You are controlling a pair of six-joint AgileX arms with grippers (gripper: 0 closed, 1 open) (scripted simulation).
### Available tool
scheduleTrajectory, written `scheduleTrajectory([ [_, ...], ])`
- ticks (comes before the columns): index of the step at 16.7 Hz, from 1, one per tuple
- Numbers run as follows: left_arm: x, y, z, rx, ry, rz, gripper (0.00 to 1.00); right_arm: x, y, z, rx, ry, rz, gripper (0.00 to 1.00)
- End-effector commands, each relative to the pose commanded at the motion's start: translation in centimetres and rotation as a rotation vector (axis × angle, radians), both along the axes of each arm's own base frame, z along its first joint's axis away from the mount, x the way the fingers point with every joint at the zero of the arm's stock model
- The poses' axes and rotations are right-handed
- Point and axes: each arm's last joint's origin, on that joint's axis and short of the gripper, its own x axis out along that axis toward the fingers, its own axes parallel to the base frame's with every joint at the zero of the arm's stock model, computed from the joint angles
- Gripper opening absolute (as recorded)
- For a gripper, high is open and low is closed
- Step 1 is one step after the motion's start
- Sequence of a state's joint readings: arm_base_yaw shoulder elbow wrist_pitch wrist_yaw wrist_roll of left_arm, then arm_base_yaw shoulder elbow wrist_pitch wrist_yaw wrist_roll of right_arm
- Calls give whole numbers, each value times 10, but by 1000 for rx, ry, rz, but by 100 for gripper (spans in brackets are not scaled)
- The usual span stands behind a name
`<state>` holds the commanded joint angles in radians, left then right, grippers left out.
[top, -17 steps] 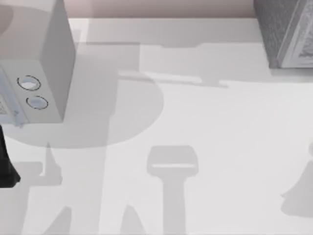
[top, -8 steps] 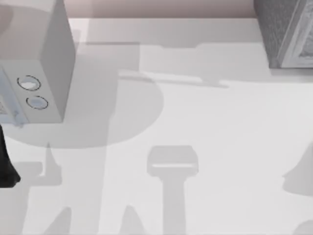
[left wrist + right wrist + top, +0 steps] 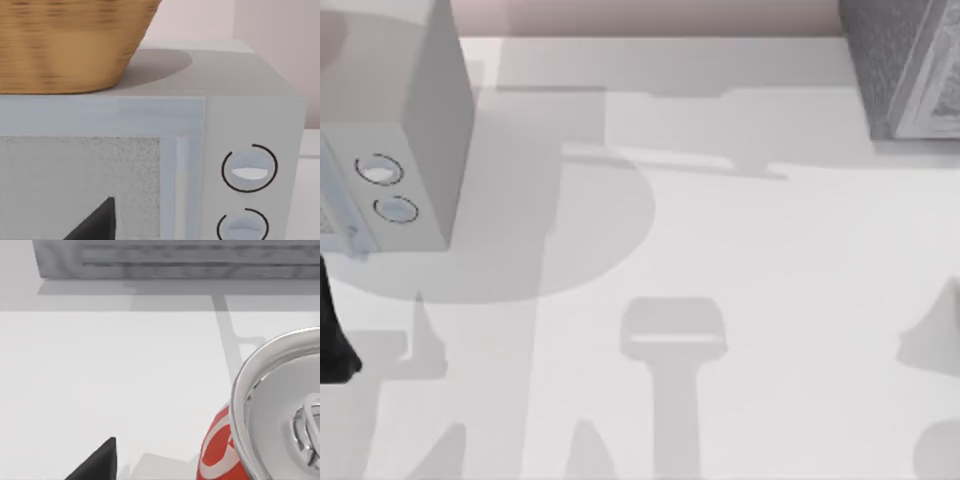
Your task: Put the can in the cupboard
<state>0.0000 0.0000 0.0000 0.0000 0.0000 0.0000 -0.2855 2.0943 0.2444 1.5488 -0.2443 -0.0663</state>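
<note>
My right arm's shadow has shifted on the worktop [image 3: 740,250] below the cupboard [image 3: 895,70]. The can [image 3: 270,415] is tilted before the cupboard; I cannot tell the finger state of my right gripper.

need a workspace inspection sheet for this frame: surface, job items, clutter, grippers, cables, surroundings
Surface: white table, shadows across most of it.
Job's things: red can, tilted, silver top with pull tab, close to the right wrist camera; cupboard at the table's far right, dark grey speckled, front shut.
Clutter: white microwave with two dials at the far left; wicker basket standing on top of it.
Grippers: left arm parked at the left edge; a dark fingertip near the can.
Cables: nothing seen.
Surroundings: pale pink wall behind the table.
</note>
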Motion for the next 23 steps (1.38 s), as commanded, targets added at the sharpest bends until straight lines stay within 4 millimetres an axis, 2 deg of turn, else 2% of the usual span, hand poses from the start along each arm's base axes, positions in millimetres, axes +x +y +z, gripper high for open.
scheduleTrajectory([
  [12,0,0,0,0,0,0,100,0,0,0,0,0,0,2],
  [23,0,0,0,0,0,0,100,1,-1,2,0,-4,-2,0],
])
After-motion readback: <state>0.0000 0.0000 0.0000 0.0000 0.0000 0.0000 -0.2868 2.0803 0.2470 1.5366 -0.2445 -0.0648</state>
